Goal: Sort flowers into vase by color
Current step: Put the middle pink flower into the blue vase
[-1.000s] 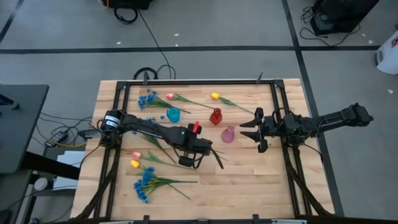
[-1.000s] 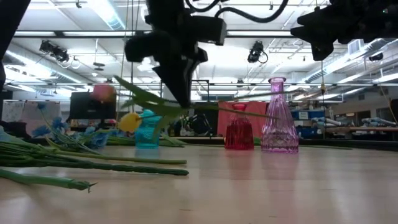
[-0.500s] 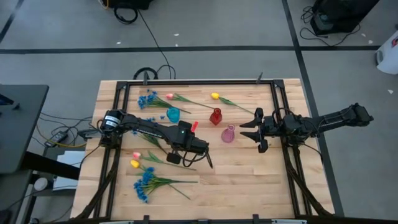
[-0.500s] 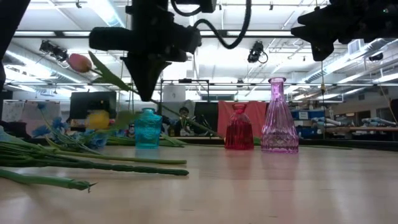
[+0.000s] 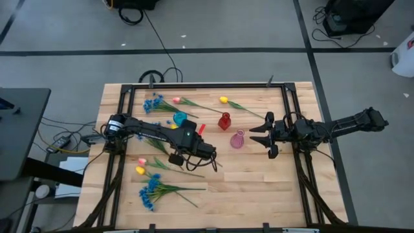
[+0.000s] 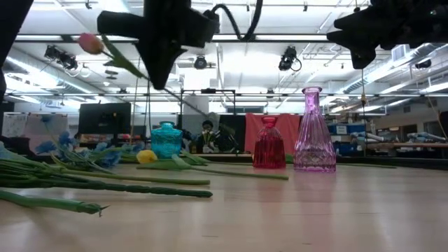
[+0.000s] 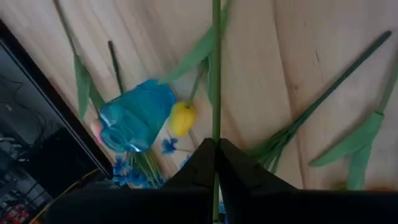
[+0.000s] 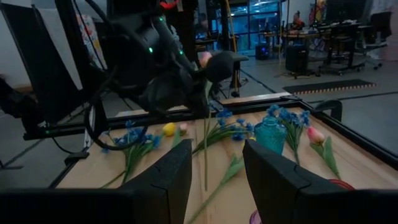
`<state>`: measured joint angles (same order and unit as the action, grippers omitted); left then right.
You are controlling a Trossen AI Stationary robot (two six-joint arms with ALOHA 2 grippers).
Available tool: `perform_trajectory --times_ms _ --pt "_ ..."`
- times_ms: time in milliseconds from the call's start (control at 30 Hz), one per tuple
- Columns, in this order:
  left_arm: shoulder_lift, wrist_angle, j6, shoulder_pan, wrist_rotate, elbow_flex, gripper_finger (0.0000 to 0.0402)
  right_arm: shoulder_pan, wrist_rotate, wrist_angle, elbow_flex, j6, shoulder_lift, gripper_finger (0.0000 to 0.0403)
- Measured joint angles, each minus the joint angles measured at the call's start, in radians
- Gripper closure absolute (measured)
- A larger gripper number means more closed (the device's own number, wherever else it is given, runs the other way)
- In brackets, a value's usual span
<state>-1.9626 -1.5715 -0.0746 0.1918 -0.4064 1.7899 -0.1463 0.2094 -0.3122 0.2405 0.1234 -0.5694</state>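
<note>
Clamped jaws of the left gripper pinched the thin green stem of a pink tulip, lifted above the pale wooden table near the squat turquoise glass vase. Beside the fluted pink vase, the right gripper hovered with fingers spread.

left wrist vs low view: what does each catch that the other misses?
Only the left wrist view shows the left gripper with its jaws shut on a green stem. Only the low view shows the pink tulip raised above the table, plus the red vase, pink vase and the waiting right gripper. Both show the teal vase and a yellow tulip.
</note>
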Motion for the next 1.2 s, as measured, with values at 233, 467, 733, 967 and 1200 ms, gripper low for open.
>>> perform_trajectory --times_ms 233,467,733,967,1200 --pt "0.012 0.004 -0.016 -0.035 -0.054 0.092 0.0384 0.02 -0.001 0.005 0.0 0.0 0.0 0.0245" --pt "0.111 -0.001 -0.055 -0.118 -0.13 0.106 0.0384 0.036 -0.002 0.01 0.0 0.0 0.0 0.0245" --pt "0.115 0.015 -0.237 -0.185 -0.231 0.107 0.0384 0.052 -0.002 -0.013 0.002 0.012 -0.064 0.0245" --pt "0.096 0.133 -0.496 -0.188 -0.44 0.106 0.0384 0.127 -0.005 0.139 0.209 0.004 -0.253 0.0245" --pt "0.095 0.349 -0.637 -0.202 -0.461 0.106 0.0384 0.269 -0.065 0.21 0.383 -0.07 -0.427 0.0245"
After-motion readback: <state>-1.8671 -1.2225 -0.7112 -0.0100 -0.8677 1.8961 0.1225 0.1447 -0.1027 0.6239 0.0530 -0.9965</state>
